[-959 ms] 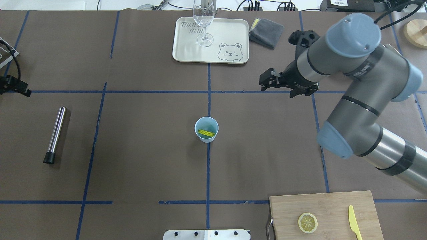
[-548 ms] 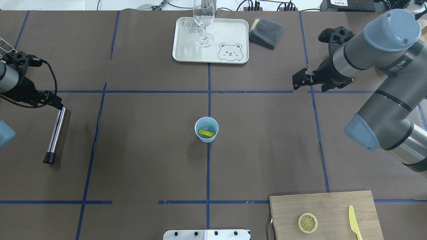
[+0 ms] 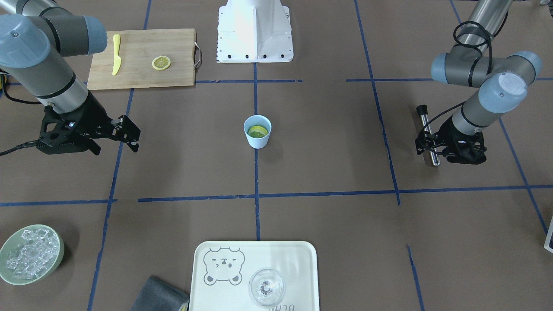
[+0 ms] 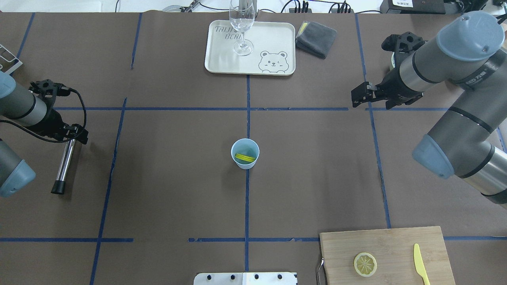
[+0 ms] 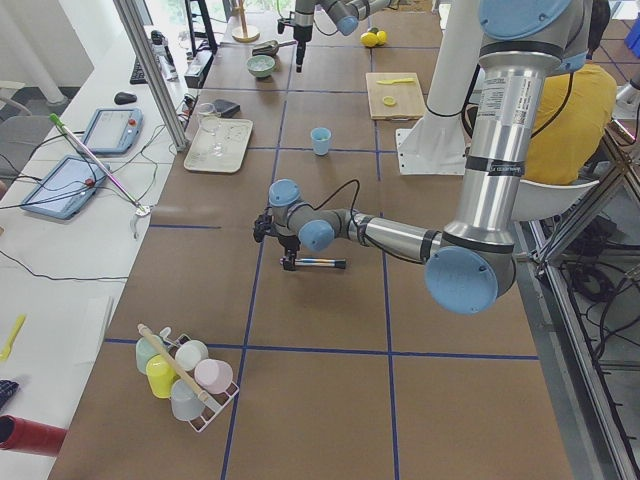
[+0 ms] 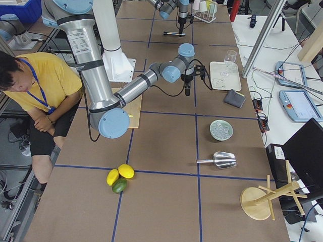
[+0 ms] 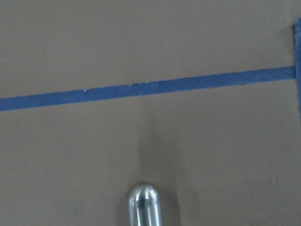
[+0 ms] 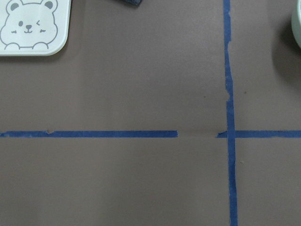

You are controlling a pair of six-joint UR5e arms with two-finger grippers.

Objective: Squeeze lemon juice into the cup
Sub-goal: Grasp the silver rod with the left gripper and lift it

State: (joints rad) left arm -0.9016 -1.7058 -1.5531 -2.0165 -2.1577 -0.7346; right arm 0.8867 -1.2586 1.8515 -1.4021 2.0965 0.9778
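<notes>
The light-blue cup (image 4: pixel 245 163) (image 3: pixel 258 141) stands at the table's middle on the blue tape line. The yellow lemon piece (image 4: pixel 244 158) (image 3: pixel 258 131) lies inside it. My right gripper (image 4: pixel 357 96) (image 3: pixel 131 133) is open and empty, well off to the cup's right in the overhead view, above the bare table. My left gripper (image 4: pixel 78 133) (image 3: pixel 426 146) hangs far to the cup's left, over the far end of a metal rod (image 4: pixel 64 163) (image 7: pixel 144 203). It looks open. Neither wrist view shows fingers.
A cutting board (image 4: pixel 396 241) at the front right holds a thin lemon slice (image 4: pixel 365 264) and a yellow knife (image 4: pixel 420 263). A tray (image 4: pixel 277 35) with a clear glass (image 4: pixel 242 27) and a grey cloth (image 4: pixel 316 38) sit at the back. A bowl of ice (image 3: pixel 30 255) is beyond my right gripper.
My right arm has drawn back to the right, away from the cup. My left arm has come in from the left and its gripper has moved over the rod's far end.
</notes>
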